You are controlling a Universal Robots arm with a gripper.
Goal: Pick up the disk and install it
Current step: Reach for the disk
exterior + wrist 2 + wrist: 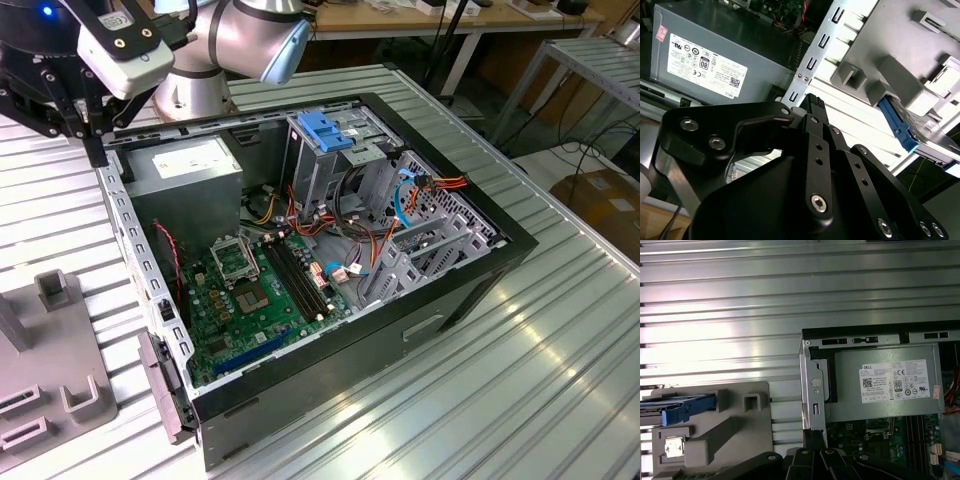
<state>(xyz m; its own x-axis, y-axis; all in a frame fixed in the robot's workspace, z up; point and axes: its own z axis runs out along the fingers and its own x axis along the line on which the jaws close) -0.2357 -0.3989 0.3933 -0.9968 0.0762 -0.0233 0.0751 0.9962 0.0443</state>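
In the exterior view, the black two-fingered claw is hanging just above the corner of the open black metal computer case, beside the grey metal power supply box. Its fingers are reading as one dark mass against the arm's shadow, so their spread is hard to judge here. The grey plastic holding fixture is sitting on the ribbed metal table, apart from the claw and cut off by the frame edge.

In the second wrist view, the claw is showing its fingers pressed together at the tips, pinching nothing and touching nothing. Past the tips the case's silver perforated rail is running. The flat silver-grey metal disk with its blue plastic bracket is standing on edge in the fixture, well to one side of the claw. Its far end is being cut off by the frame.

In the first wrist view, the claw is hovering at the case corner, with its linkage hiding part of the green circuit board. The disk is resting in the fixture, well apart from the claw, partly cut off.
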